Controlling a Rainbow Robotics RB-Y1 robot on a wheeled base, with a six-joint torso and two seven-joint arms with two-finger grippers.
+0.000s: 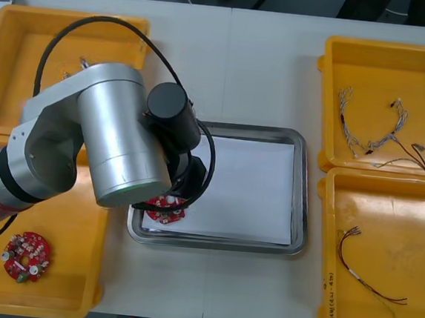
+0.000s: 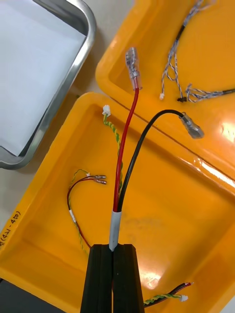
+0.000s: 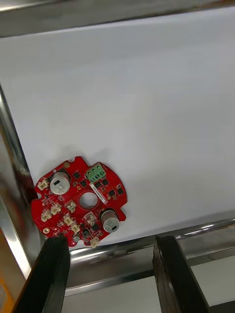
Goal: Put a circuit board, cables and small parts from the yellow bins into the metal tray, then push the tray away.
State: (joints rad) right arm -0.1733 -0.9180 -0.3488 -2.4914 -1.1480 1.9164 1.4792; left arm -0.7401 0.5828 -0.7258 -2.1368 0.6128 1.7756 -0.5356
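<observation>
My left claw (image 3: 110, 247) gapes over the metal tray's (image 1: 299, 189) near-left corner | circuit board (image 3: 73, 208) flat inside, just past it | right claw (image 2: 113, 249) clamps red-and-black cable (image 2: 114, 226) above yellow bin (image 2: 186, 205) | left arm (image 1: 110, 135) hides tray's left rim

From the front, the left arm (image 1: 110, 135) covers part of the circuit board (image 1: 165, 208) and the tray's (image 1: 302, 189) left rim.

- A round red circuit board (image 3: 81, 203) lay flat on the white-lined metal tray (image 1: 304, 197), in its near left corner.
- A second board (image 1: 27, 256) lay in the near left yellow bin (image 1: 68, 280).
- A red and black cable (image 2: 125, 151) stood clamped in the right gripper (image 2: 113, 248), over the near right bin (image 2: 186, 205).
</observation>
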